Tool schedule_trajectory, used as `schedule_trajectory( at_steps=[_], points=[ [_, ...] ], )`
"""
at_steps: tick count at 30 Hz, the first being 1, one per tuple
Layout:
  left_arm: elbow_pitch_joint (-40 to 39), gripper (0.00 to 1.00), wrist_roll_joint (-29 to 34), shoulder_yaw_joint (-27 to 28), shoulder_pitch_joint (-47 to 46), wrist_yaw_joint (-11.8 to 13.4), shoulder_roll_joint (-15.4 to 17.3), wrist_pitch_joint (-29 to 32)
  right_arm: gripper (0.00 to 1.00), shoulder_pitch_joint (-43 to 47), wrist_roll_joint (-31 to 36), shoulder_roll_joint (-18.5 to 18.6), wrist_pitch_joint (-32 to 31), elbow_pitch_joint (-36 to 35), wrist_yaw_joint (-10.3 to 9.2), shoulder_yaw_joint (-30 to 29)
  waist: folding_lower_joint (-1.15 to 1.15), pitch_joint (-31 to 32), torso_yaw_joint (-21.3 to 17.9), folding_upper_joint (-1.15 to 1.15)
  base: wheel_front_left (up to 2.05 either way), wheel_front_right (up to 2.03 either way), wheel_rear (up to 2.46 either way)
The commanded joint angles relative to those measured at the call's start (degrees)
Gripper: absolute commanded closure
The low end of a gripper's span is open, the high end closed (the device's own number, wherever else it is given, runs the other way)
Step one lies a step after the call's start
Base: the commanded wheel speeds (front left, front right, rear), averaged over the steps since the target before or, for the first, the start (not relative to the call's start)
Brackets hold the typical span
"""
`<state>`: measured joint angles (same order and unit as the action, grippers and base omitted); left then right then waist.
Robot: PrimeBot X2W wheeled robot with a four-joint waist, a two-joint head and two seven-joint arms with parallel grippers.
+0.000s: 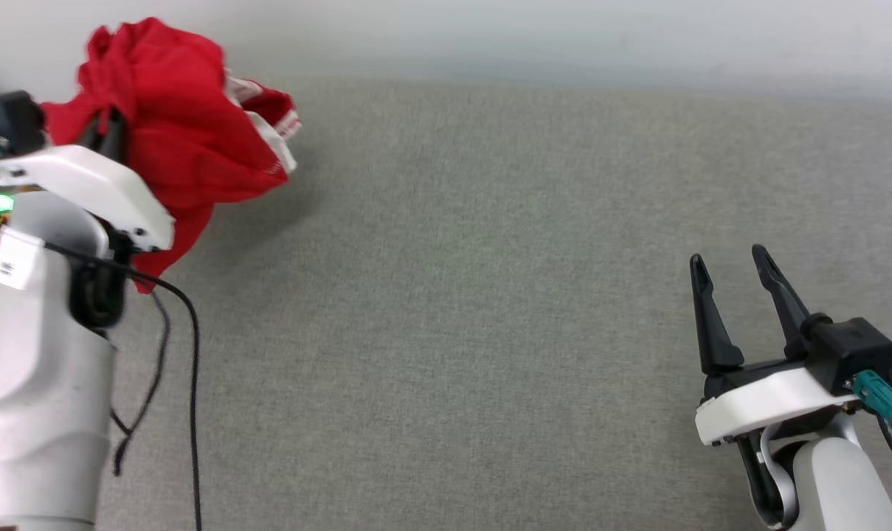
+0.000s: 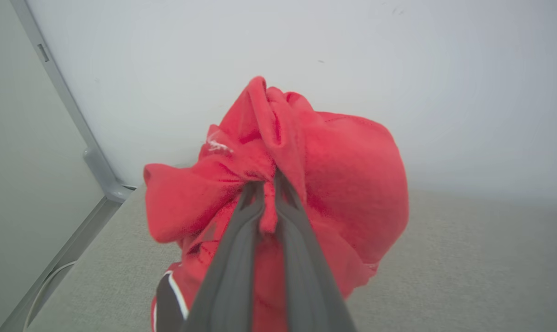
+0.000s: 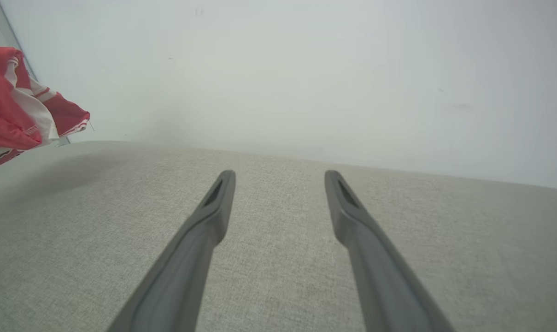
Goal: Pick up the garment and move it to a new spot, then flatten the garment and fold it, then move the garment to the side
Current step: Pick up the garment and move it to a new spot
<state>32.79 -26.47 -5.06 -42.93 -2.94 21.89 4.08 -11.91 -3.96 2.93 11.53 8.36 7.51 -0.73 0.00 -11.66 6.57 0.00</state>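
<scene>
Red shirt (image 1: 180, 133) gripped, the move to a new spot barely begun.
One fold is clamped in the left claw (image 2: 265, 179), and the rest bunches around its tips and hangs below them, seemingly lifted off the grey surface (image 1: 453, 295). The right claw (image 1: 727, 254), well apart from the shirt, stands open and empty. Setting down, flattening, folding and moving aside all appear left to do.

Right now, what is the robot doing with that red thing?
The robot's left hand is pinched shut on a bunched-up red shirt with white trim, holding it up at the far left, near the back wall. Most of the shirt seems to hang above the grey fabric surface, with a shadow beneath it. The right hand waits at the other side, fingers apart and holding nothing. The shirt is not yet laid flat or folded.
</scene>
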Motion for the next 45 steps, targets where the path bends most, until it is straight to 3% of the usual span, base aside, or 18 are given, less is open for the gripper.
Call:
schedule_trajectory(
  at_steps=[1,8,15,21,31,38,39,40,42,45],
  points=[
    [-1.2,1.0,0.1,-0.5,1.4,0.1,-1.3,-1.3,0.0,1.1,-0.2,-0.1,-0.4,-0.3,-0.04,-0.1,0.0,2.5,-1.3,0.0,0.0,0.0,0.0],
    [-6.8,1.0,0.6,-3.8,5.5,-0.5,-5.3,-3.5,0.0,3.5,0.1,-0.1,-1.8,-1.6,-0.04,-0.7,0.0,5.4,-5.0,0.0,0.0,0.0,0.0],
    [-14.3,1.0,1.5,-12.2,11.1,-2.2,-10.9,-1.7,0.0,6.0,-0.2,-0.1,-3.4,-3.6,-0.04,-1.5,0.0,5.9,-10.8,0.0,0.0,0.0,0.0],
    [-15.4,1.0,2.4,-19.7,15.0,-3.5,-14.0,-0.8,0.0,7.3,-1.2,-0.1,-3.6,-4.7,-0.04,-2.0,0.0,5.1,-14.0,0.0,0.0,0.0,0.0],
    [-14.0,1.0,1.0,-28.7,21.6,-4.4,-13.4,2.2,0.0,6.6,-2.3,-0.1,-3.4,-4.4,-0.04,0.5,0.0,3.5,-16.3,0.0,0.0,0.0,0.0],
    [-12.0,1.0,0.1,-33.4,24.4,-4.5,-12.2,2.2,0.0,6.6,-2.7,-0.1,-2.9,-3.9,-0.04,0.4,0.0,3.9,-15.5,0.0,0.0,0.0,0.0],
    [-12.1,0.91,0.0,-34.0,24.4,-4.5,-12.1,1.8,0.0,6.6,-2.7,-0.1,-2.9,-3.9,-0.04,0.3,0.0,4.0,-15.2,0.0,0.0,0.0,0.0],
    [-12.2,0.67,-0.3,-34.4,24.5,-4.5,-12.0,1.4,0.0,6.7,-2.6,-0.1,-3.0,-3.8,-0.04,0.2,0.0,4.2,-14.9,0.0,0.0,0.0,0.0],
    [-12.9,0.0,-0.2,-34.7,24.4,-4.5,-11.8,-0.5,0.0,6.8,-2.6,-0.1,-3.0,-3.8,-0.04,0.2,0.0,4.6,-14.2,0.0,0.0,0.0,0.0],
    [-13.9,0.0,-0.2,-34.6,24.4,-4.6,-11.4,-3.7,0.0,7.4,-2.4,-0.1,-3.2,-3.7,-0.04,0.0,0.0,5.6,-13.0,0.0,0.0,0.0,0.0]
  ],
)
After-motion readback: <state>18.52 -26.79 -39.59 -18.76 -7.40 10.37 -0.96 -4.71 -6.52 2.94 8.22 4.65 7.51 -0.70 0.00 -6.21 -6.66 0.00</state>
